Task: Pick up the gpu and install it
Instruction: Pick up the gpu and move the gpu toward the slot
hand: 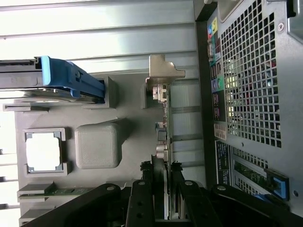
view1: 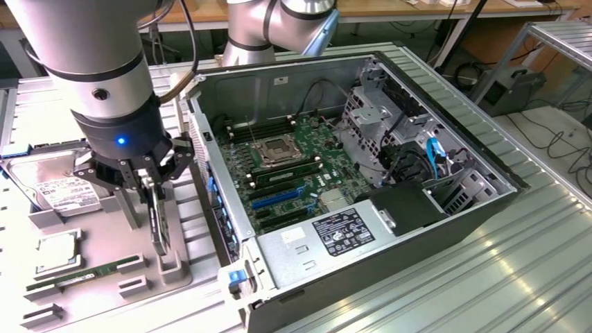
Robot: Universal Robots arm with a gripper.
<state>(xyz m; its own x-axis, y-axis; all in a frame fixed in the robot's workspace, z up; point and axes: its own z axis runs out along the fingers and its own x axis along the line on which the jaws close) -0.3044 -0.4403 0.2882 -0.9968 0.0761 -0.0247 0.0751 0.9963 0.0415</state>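
Fingers of the gripper point(hand: 162, 171) clamp the gpu point(hand: 161, 135), which hangs on edge above the gray holder point(hand: 128, 123), its long axis parallel to the case's point(hand: 246, 85) rear panel.

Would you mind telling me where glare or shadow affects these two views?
Wrist view: glare washes out the ribbed table, and the processor reads as a white patch, while the gpu edge is evenly lit. Exterior view: the computer case interior sits in soft shade, and a blue light glows above the gripper.
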